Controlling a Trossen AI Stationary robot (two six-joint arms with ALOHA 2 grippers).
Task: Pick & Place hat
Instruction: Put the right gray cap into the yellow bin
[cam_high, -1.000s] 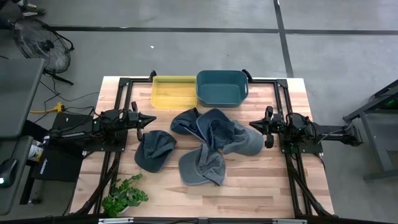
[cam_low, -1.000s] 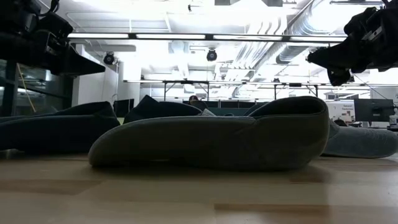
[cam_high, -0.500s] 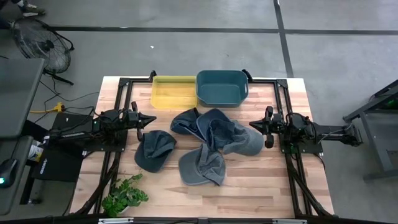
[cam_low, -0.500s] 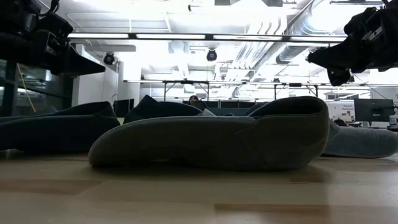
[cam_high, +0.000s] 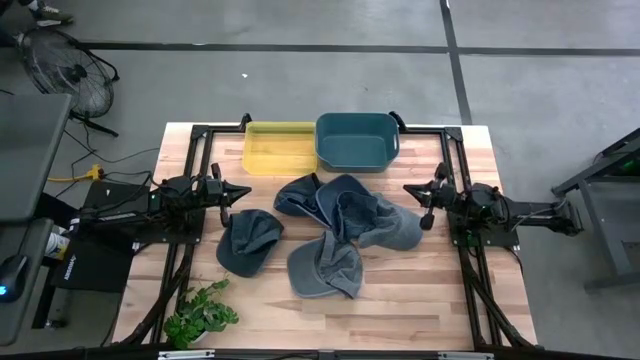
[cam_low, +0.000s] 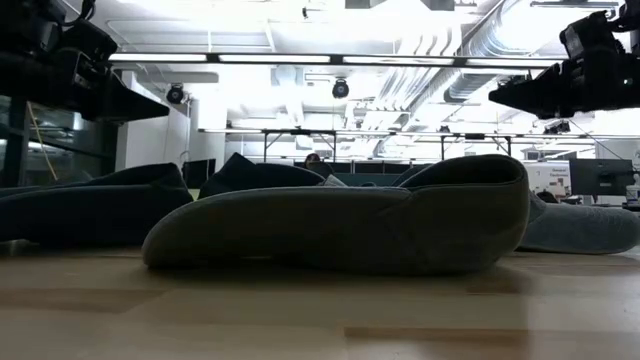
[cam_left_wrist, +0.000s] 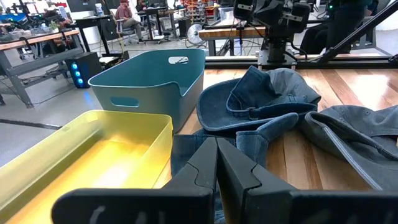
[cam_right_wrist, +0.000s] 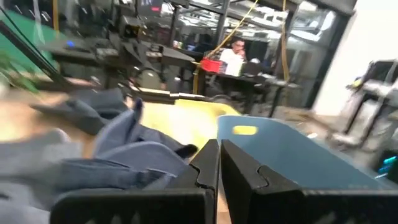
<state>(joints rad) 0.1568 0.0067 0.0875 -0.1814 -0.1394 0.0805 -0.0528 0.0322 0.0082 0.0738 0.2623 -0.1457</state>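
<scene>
The right gripper (cam_high: 425, 204) hangs above the wood at the 3 o'clock side of the table (cam_high: 440, 300), its two fingers (cam_right_wrist: 205, 167) pressed together with nothing between them. Just at its 9 o'clock lies the nearest hat (cam_high: 375, 222), a grey-blue cap that overlaps a darker denim cap (cam_high: 310, 193) toward 10 o'clock. Two more sit farther out: a grey cap (cam_high: 325, 266) at about 7 o'clock from the pile's middle and a dark cap (cam_high: 247, 241) well toward 9 o'clock. None of them is held.

At 11 o'clock from the right gripper, against the far edge, stands the teal bin (cam_high: 357, 141), and touching its side toward 9 o'clock is the yellow tray (cam_high: 279, 147).

Across the pile, the left gripper (cam_high: 236, 192) waits at the 9 o'clock side, fingers (cam_left_wrist: 208, 165) likewise closed on nothing, just above the dark cap's far edge. A small green plant (cam_high: 200, 313) rests near the 7 o'clock corner of the table.
</scene>
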